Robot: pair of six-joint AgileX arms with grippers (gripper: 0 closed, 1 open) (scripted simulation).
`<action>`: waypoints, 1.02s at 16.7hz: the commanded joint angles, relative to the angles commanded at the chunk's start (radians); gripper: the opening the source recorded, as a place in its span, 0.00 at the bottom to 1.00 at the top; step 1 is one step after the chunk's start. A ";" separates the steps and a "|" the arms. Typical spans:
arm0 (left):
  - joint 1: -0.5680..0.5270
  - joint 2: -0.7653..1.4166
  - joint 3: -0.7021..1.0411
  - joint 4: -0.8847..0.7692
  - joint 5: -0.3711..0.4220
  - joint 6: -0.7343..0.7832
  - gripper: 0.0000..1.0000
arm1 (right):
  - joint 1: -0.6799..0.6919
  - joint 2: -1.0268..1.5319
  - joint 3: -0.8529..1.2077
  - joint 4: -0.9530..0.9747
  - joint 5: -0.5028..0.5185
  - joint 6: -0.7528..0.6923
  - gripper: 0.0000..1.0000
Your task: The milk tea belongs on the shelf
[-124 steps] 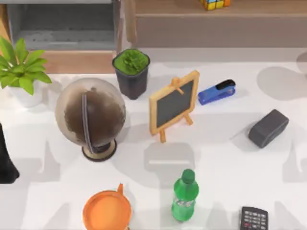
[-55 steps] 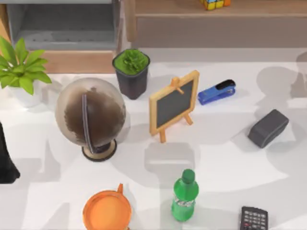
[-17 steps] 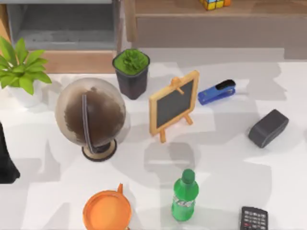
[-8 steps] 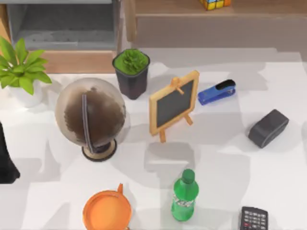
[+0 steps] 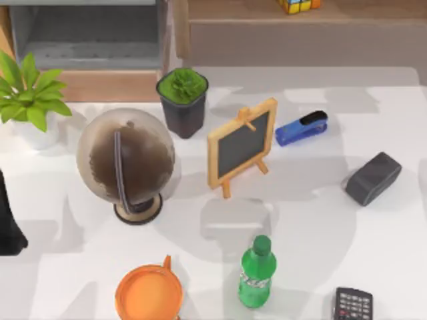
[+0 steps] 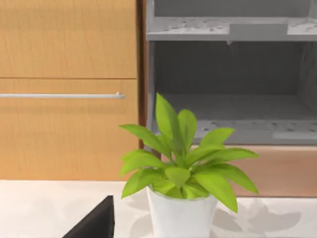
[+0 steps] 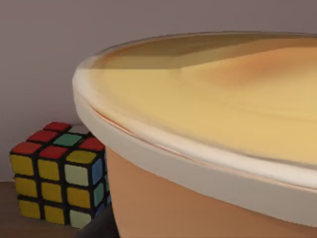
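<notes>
Only the shadows at three o'clock have shifted. The milk tea (image 5: 148, 293) is up at the right gripper, by the shelf, and the left arm (image 5: 7, 227) is parked at nine. The cup is likely light, slick and crushable, so we'd take it by its sides. We cannot tell either gripper's state.

Smooth orange plastic-looking milk tea (image 5: 148, 295); matt wood-grain shelf (image 5: 100, 85) boards.

No text can be read; the green bottle (image 5: 257, 280) label seems too blurred to make out
</notes>
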 joint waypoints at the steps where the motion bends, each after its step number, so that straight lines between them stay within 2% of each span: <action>1: 0.000 0.000 0.000 0.000 0.000 0.000 1.00 | 0.002 0.030 0.017 0.006 0.002 0.000 0.00; 7: 0.000 0.000 0.000 0.000 0.000 0.000 1.00 | 0.010 0.086 0.062 0.026 0.010 -0.001 0.00; 17: 0.000 0.000 0.000 0.000 0.000 0.000 1.00 | 0.010 0.086 0.062 0.026 0.010 -0.001 0.75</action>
